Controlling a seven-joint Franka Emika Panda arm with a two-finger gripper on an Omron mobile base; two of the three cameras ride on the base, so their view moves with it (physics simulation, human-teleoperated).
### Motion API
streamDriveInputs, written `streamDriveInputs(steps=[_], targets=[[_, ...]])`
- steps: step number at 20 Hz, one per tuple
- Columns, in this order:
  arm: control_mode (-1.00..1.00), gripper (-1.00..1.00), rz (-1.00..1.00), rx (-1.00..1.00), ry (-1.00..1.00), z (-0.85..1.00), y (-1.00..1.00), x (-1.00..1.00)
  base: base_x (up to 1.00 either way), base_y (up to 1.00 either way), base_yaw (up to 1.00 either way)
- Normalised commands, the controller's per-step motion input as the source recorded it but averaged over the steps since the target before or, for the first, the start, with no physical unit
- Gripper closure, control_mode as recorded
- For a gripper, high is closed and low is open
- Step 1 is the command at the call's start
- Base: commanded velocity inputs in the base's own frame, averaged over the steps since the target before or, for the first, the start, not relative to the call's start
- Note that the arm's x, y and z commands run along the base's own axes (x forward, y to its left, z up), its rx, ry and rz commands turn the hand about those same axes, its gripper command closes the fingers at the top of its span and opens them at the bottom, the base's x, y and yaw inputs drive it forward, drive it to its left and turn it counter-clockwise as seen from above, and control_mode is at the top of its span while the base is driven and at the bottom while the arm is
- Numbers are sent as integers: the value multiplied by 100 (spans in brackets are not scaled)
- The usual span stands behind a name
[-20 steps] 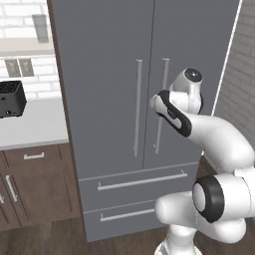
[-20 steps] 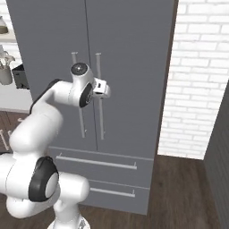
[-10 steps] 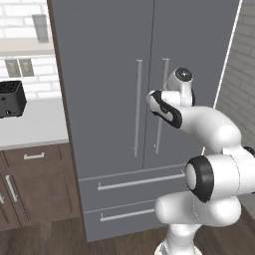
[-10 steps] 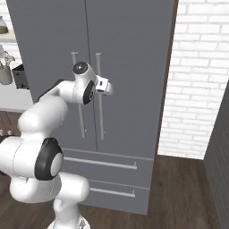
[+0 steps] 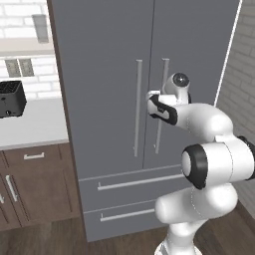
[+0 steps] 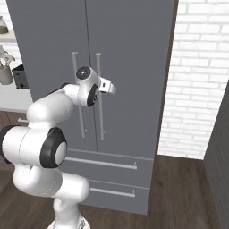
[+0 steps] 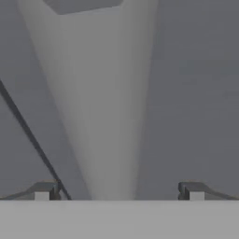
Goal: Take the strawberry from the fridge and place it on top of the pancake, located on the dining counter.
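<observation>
The grey fridge (image 5: pixel 109 60) stands with both doors and both lower drawers shut, so the strawberry is hidden. My gripper (image 5: pixel 152 96) (image 6: pixel 110 87) hangs at mid-height in front of the doors, level with the right door's long bar handle (image 5: pixel 161 104) (image 6: pixel 100 98). In the hand view that handle (image 7: pixel 100 116) runs up the middle between my two fingertips (image 7: pixel 43 191), and the gripper (image 7: pixel 117 192) is open around it without touching. The seam between the doors (image 7: pixel 32 137) slants just to its left. The dining counter and pancake are out of view.
A black toaster (image 5: pixel 11 98) sits on the white counter (image 5: pixel 35 129) left of the fridge, above dark wood cabinets (image 5: pixel 35 184). A white brick wall (image 6: pixel 201 80) closes the right side. The left door's handle (image 5: pixel 137 107) is close beside my hand.
My hand has moved in towards the fridge doors and now sits at the right handle, and the arm's elbow has risen higher. The fridge stays shut.
</observation>
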Motion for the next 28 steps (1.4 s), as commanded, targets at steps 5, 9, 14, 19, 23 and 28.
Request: streamDriveInputs(steps=[5, 9, 14, 19, 23, 28], targets=[[-100, -100, 0, 0, -10, -10, 0, 26, 0, 0, 0], [-100, 100, 0, 0, -2, 0, 0, 29, 0, 0, 0], [-100, 100, 0, 0, 2, 0, -8, 6, 0, 0, 0], [-100, 100, 0, 2, 1, 0, -28, -44, 0, 0, 0], [-100, 100, 0, 3, 3, -1, -73, -71, 0, 0, 0], [-100, 100, 0, 1, 4, 0, -72, -92, 0, 0, 0]])
